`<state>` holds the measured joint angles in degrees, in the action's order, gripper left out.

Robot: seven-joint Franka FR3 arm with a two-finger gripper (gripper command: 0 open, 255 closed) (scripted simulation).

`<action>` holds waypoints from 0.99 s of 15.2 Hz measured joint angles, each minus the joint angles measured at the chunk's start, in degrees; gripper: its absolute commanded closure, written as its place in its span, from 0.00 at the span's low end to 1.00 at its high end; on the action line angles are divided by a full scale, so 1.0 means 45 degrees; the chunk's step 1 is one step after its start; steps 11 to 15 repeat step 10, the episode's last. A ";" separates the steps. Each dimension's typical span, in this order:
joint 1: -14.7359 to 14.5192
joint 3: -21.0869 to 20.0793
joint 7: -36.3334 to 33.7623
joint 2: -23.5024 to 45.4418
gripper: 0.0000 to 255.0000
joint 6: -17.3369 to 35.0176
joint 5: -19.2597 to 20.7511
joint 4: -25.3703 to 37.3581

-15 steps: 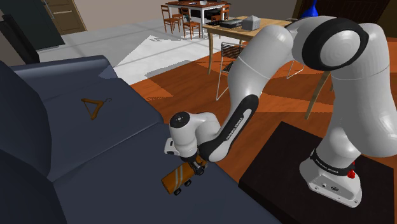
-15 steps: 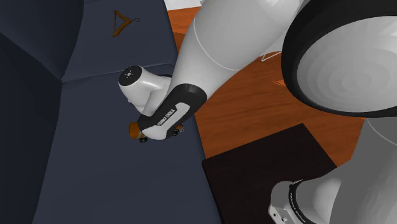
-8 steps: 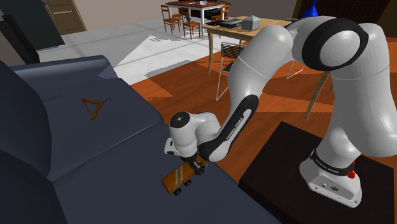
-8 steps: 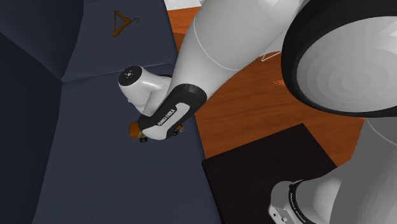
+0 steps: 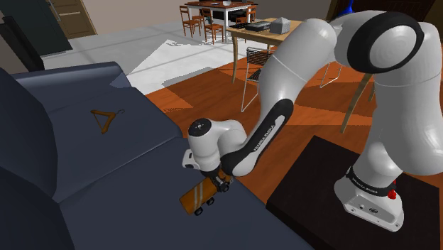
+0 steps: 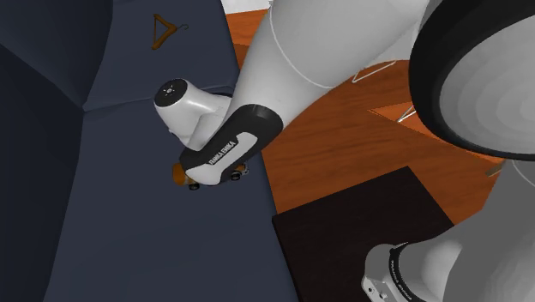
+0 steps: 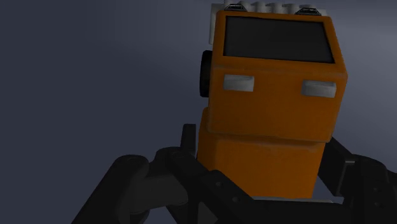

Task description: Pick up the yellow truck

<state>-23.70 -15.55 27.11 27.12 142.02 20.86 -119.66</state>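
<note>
**A:** Shoulder view: any change?
**B:** The wrist has risen slightly in the last half second. The truck (image 5: 199, 199) has barely shifted and sits at the sofa's (image 5: 106, 185) front edge under the pincer (image 5: 220, 183). I judge the lift has just begun.

**A:** Second exterior view?
**B:** The forearm covers most of the truck (image 6: 179, 175); an orange end and wheels peep out. I cannot tell whether it has cleared the seat.

**A:** Wrist view?
**B:** The grip, hidden from outside, is plain here. The fingers (image 7: 191, 165) pinch the truck's body on both sides. It is orange, not yellow.
</note>
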 measured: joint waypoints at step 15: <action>0.0297 -0.0448 0.0592 -0.1265 1.00 -0.1210 -0.0745 0.0022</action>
